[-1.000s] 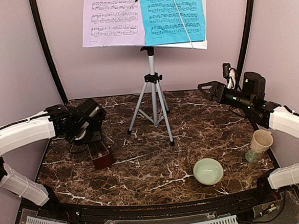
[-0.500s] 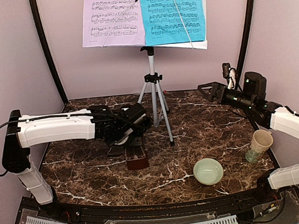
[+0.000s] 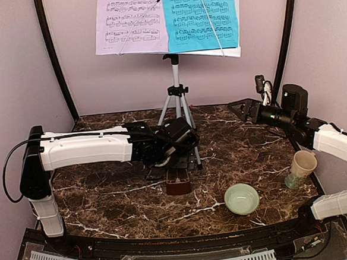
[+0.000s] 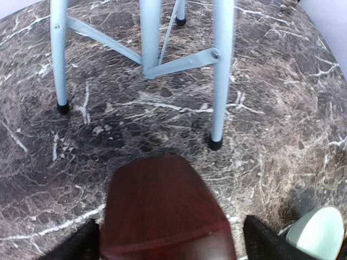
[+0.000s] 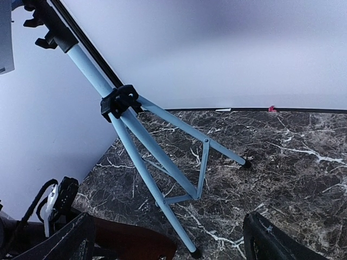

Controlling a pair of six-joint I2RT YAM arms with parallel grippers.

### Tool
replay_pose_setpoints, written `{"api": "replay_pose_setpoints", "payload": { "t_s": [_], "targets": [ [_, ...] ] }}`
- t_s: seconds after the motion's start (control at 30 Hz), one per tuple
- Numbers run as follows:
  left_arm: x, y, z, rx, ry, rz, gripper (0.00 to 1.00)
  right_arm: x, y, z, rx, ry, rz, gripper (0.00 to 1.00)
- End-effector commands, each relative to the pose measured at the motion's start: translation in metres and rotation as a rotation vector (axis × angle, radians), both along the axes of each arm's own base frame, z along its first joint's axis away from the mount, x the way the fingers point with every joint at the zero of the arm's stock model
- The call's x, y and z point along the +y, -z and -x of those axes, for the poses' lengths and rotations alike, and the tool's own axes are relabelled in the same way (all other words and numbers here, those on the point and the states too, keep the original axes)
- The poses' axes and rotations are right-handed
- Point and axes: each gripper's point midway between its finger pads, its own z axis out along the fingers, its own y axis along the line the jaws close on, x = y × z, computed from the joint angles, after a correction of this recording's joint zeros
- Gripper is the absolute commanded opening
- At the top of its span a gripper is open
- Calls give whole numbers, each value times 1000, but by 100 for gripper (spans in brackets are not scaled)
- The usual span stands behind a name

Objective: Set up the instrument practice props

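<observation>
The silver tripod music stand (image 3: 178, 106) stands at the back middle, holding a lavender page (image 3: 129, 23) and a cyan page (image 3: 200, 18). The dark reddish-brown metronome (image 3: 178, 183) sits on the marble just in front of the tripod's feet (image 4: 216, 144). My left gripper (image 3: 175, 165) is open and straddles the metronome (image 4: 162, 211). A thin gap shows at the right finger (image 4: 265, 241), and the left finger (image 4: 81, 244) is close against its side. My right gripper (image 3: 243, 108) hovers open and empty at the right rear, facing the tripod (image 5: 146, 162).
A pale green bowl (image 3: 241, 198) sits front right, close to the metronome, its rim in the left wrist view (image 4: 320, 233). A cream mug (image 3: 301, 167) stands near the right edge. Dark curved posts rise along the back walls.
My left arm carried the metronome from the left side of the table rightward to just before the tripod, and its jaws have widened. The right gripper has barely shifted.
</observation>
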Motion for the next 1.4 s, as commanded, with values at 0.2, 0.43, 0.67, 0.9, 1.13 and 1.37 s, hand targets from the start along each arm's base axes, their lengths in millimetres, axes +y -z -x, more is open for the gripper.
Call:
{"api": "replay_pose_setpoints", "payload": {
  "t_s": [0.2,0.43,0.67,0.9,1.13,1.37],
  "targets": [
    [-23,-74,23,-149,380,233,99,25,-17,18,-92,-148,22,100],
    [58,-87,7,-209,272,335,99,56,-14,15,10,-66,58,100],
    [128,-56,-11,-186,93,316,99,117,6,36,153,63,92,100],
    [151,-28,-12,-156,24,292,99,173,23,54,180,194,243,100],
    [165,-33,-19,-196,-13,291,99,190,65,61,218,359,398,100],
    [176,-35,-20,-220,-36,289,99,189,108,63,282,423,412,96]
  ]
}}
